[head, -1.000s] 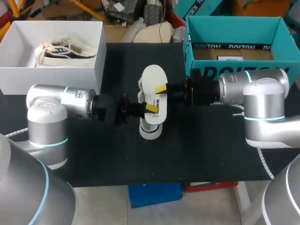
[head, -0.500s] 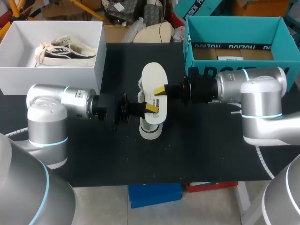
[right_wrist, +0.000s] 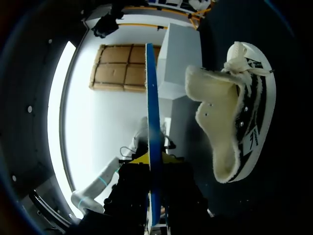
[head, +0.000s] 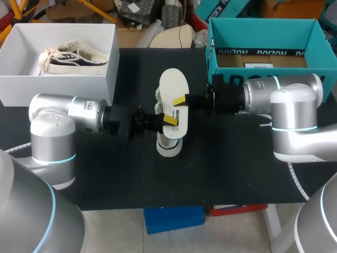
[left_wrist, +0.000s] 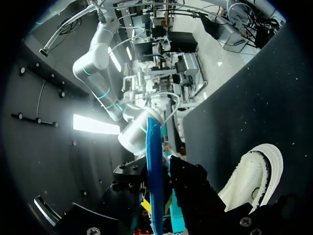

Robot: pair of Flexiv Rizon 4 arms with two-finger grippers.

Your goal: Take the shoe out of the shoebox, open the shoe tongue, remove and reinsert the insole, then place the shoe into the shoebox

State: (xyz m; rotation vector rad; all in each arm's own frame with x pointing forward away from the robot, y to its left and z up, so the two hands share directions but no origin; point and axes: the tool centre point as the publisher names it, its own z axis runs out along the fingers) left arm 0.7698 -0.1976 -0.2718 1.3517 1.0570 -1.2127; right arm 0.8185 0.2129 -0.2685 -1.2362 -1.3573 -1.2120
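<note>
The white foam insole with a blue underside (head: 174,89) is out of the cream-and-black lace-up shoe (head: 168,146) and hangs just above it, so the remove-and-reinsert step is half done.

The left gripper (head: 168,121) comes in from the shoe's left and the right gripper (head: 180,100) from its right. Both pairs of fingers are drawn narrow and pinch the insole between them. Each wrist view shows it edge-on, as a thin blue line running out between that arm's fingers.

The shoe lies on the black table (head: 226,168) under the insole, largely hidden from above. The right wrist view shows its pale fleecy lining and its open mouth.

The teal cardboard shoebox (head: 263,23) stands open, beyond the shoe and to its right.

Next, I judge, the insole must go back in. That likely means tipping one end down into the shoe's mouth, one gripper letting go so the other can slide it home. The shoe is unheld and may shift.
</note>
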